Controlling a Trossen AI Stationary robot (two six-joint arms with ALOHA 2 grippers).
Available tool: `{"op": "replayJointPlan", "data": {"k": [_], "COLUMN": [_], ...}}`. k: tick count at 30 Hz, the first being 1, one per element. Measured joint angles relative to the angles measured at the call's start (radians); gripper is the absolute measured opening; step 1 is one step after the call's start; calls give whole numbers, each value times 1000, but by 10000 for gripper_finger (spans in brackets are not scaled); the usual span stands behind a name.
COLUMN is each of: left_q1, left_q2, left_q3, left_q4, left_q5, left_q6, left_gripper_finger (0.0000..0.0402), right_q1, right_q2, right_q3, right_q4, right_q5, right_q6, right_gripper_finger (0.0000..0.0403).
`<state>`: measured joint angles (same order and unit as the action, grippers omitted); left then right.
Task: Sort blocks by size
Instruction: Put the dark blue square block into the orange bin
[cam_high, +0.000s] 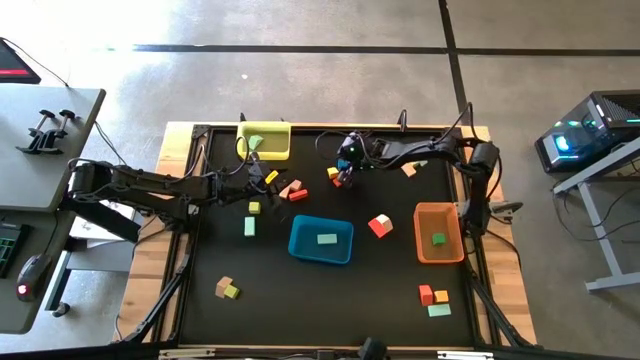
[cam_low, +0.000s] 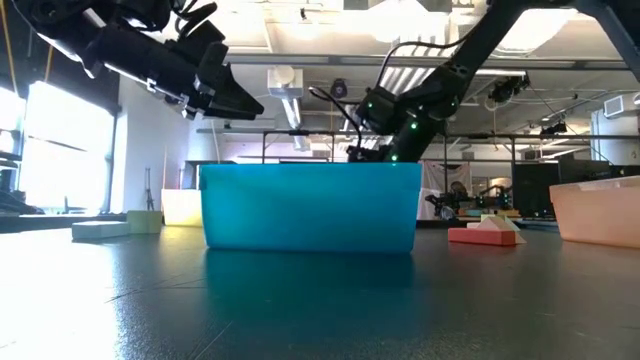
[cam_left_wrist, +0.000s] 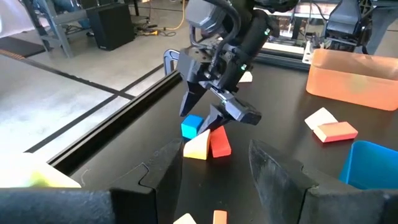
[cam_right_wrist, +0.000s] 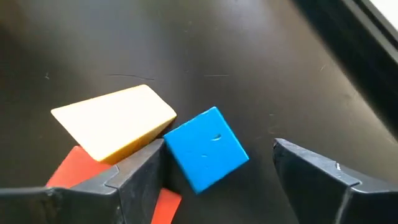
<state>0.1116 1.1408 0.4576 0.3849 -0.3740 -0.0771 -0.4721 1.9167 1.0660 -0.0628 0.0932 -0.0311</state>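
Right gripper (cam_right_wrist: 214, 165) spread wide, fingers astride a blue cube (cam_right_wrist: 206, 148) near the table's far edge, not yet pinching it. Just beside the cube, a yellow wedge (cam_right_wrist: 115, 127) touching one corner, and a red block (cam_right_wrist: 71, 177) half hidden under the wedge and behind a dark finger. Same cluster small and partly covered by the gripper in the high view.

Left gripper (cam_left_wrist: 214, 165) also spread, holding nothing, hovering just left of that cluster near the yellow tray (cam_high: 265, 141).

Farther out: blue tray (cam_high: 321, 240) at table centre holding one pale green bar (cam_high: 327, 239); orange tray (cam_high: 438, 232) to the right with a green cube (cam_high: 438, 239) inside. In the low view, blue tray wall blocking most of the middle of the table. Other blocks scattered across the black table (cam_high: 330, 300), too small to size apart.
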Motion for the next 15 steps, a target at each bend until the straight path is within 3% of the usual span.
{"op": "replayJointPlan", "data": {"k": [4, 10, 15], "left_q1": [-1, -1, -2], "left_q2": [0, 0, 0], "left_q3": [0, 0, 0], "left_q4": [0, 0, -10], "left_q5": [0, 0, 0], "left_q6": [0, 0, -1], "left_gripper_finger": [170, 170, 170], "right_q1": [-2, -6, 39], "right_q2": [1, -20, -128], "right_q3": [0, 0, 0], "right_q4": [-2, -33, -184], "right_q5": [2, 108, 276], "right_q6": [0, -15, -1], "right_gripper_finger": [243, 129, 126]}}
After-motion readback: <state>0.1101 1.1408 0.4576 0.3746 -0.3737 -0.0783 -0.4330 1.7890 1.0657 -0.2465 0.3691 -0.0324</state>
